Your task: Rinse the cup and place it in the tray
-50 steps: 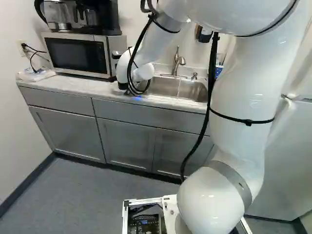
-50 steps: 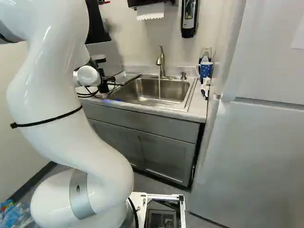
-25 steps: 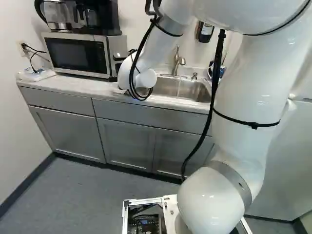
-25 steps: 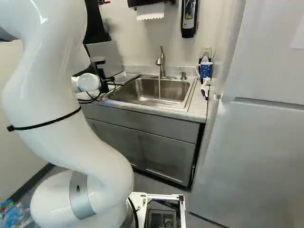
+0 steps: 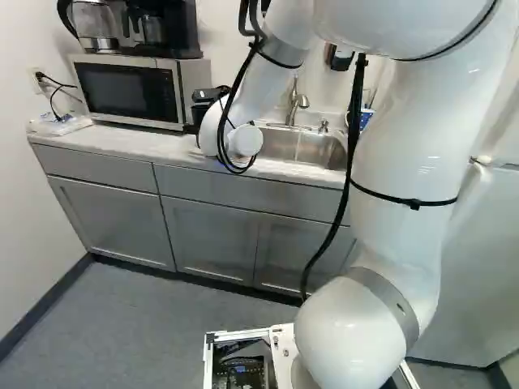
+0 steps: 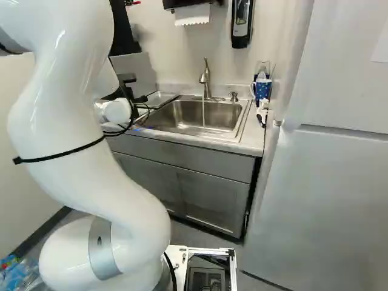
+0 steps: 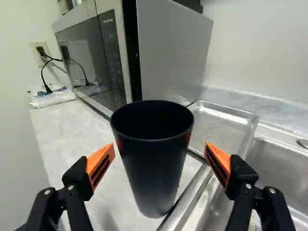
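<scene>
Black cup (image 7: 153,168) stands on the counter (image 7: 72,127), beside the tray (image 7: 219,130), between parted, ungrasping fingers of the gripper (image 7: 160,145). Both base views show the wrist (image 5: 245,140) now lower, apparently aligning for pickup; rinsing probably remains.

Black coffee maker (image 5: 180,34) atop a silver microwave (image 5: 126,91), wall outlet (image 7: 35,53) with black cord (image 7: 42,72), blue mug (image 6: 262,90), paper towel (image 6: 192,15)
</scene>
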Controlling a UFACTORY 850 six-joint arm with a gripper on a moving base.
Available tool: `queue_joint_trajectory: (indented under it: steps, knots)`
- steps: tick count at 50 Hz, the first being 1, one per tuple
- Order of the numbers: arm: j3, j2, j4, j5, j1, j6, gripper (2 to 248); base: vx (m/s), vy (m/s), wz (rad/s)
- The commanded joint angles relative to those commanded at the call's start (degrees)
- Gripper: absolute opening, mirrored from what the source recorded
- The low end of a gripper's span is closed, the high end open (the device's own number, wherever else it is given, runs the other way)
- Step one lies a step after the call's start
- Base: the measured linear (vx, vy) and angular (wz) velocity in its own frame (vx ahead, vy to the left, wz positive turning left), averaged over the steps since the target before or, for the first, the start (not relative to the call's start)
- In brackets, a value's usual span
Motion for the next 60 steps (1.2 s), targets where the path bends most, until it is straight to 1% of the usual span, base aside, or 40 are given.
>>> queue_joint_trajectory:
  steps: [21,22,26,27,31,32,36,37,50,60]
  knots:
    - [0.0,0.0,0.0,0.5,0.0,0.0,247,0.000,0.000,0.000]
    - [0.0,0.0,0.0,0.5,0.0,0.0,223,0.000,0.000,0.000]
    - [0.0,0.0,0.0,0.5,0.0,0.0,223,0.000,0.000,0.000]
    - [0.0,0.0,0.0,0.5,0.0,0.0,185,0.000,0.000,0.000]
    - [0.0,0.0,0.0,0.5,0.0,0.0,185,0.000,0.000,0.000]
    - [0.0,0.0,0.0,0.5,0.0,0.0,146,0.000,0.000,0.000]
    - [0.0,0.0,0.0,0.5,0.0,0.0,146,0.000,0.000,0.000]
    - [0.0,0.0,0.0,0.5,0.0,0.0,126,0.000,0.000,0.000]
    - [0.0,0.3,0.0,0.5,-0.1,0.0,126,0.000,0.000,0.000]
    - [0.6,2.0,0.0,0.5,-1.1,0.0,126,0.000,0.000,0.000]
